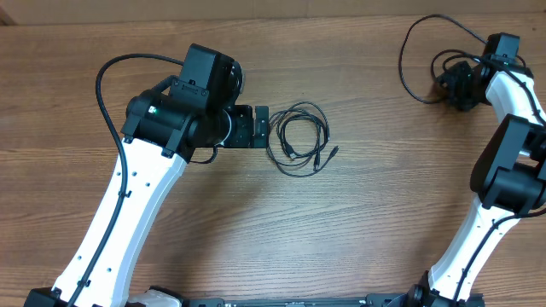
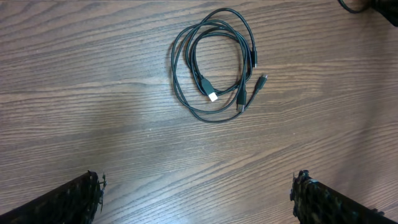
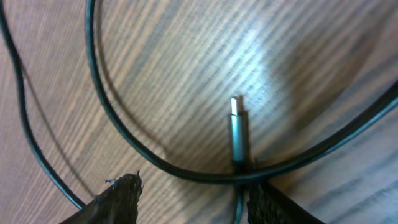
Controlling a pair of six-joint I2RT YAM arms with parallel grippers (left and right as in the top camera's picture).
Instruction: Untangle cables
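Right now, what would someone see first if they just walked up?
A ring of thin black cords lies in the middle of the wooden table, just ahead of the left claw, which is wide open. At the right back corner, the right claw hovers over another loose cord, a silver-tipped plug just in front of it.

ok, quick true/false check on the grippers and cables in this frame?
1. The left gripper is wide open with nothing between its fingers. True.
2. The coiled cables are lifted off the table. False: they lie flat on the wood.
3. The right gripper is over that same coil. False: it is at the table's far right, away from the coil, over a separate cable.
4. A metal-tipped plug lies just ahead of the right gripper's fingers. True.
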